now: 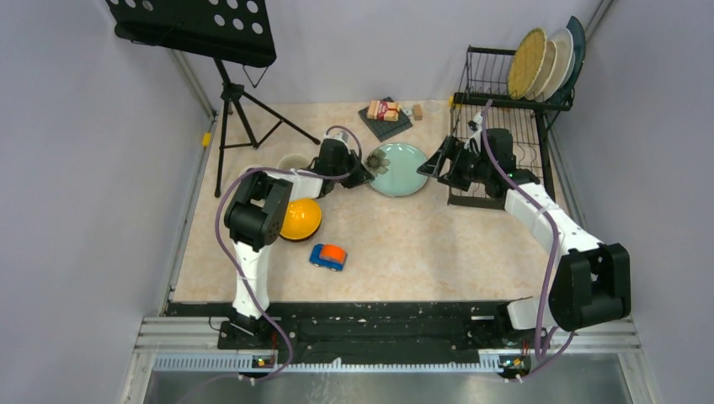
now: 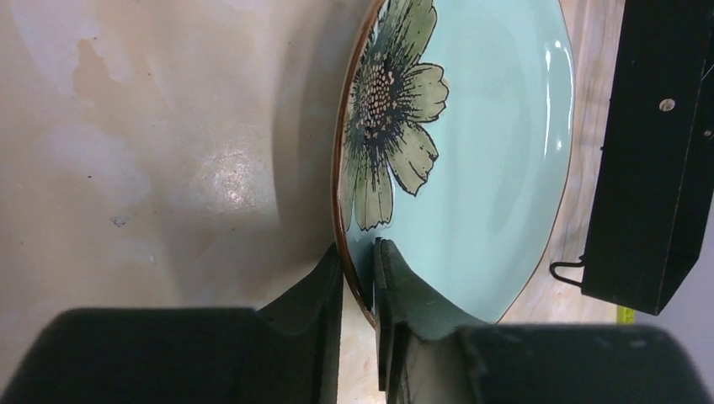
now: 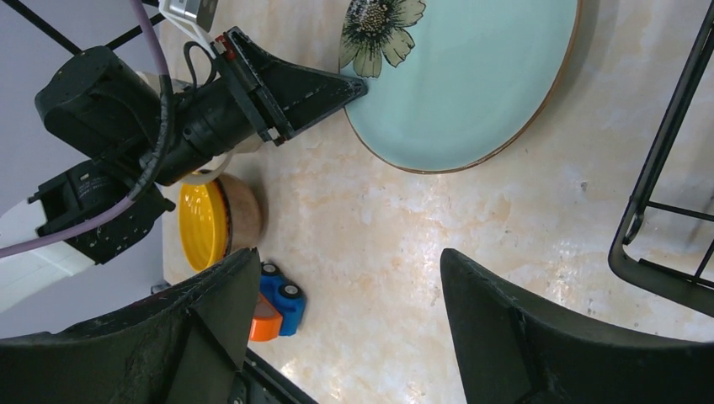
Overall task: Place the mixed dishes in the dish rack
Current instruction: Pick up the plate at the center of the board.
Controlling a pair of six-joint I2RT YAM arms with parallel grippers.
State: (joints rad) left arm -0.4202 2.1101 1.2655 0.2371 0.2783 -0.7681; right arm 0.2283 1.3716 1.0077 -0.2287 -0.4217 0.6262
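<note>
The table [image 1: 421,244] is pale and speckled. At its back right stands the black wire rack [image 1: 502,100]. Four plates stand on edge in its top part: a yellowish one [image 1: 526,63], a cream one [image 1: 556,61], a white one and a dark teal one [image 1: 576,50]. At the back left is a black stand [image 1: 194,25] on three legs.

The mint plate [image 1: 402,168] with a flower on it lies on the table, just left of the rack and between the two pincers. The left pincer [image 2: 358,252] is nearly closed and pinches the plate's rim, one finger on each side. The right pincer [image 3: 345,278] is wide open and holds nothing. It hangs over the table by the rack's front corner, near the plate's right side.

The orange-yellow bowl [image 1: 301,219] stands by the left arm. A beige mug [image 1: 293,162] sits behind that arm. A blue and orange car [image 1: 327,256] is just in front of the bowl. A small packet [image 1: 385,111] lies on a dark mat at the back.
</note>
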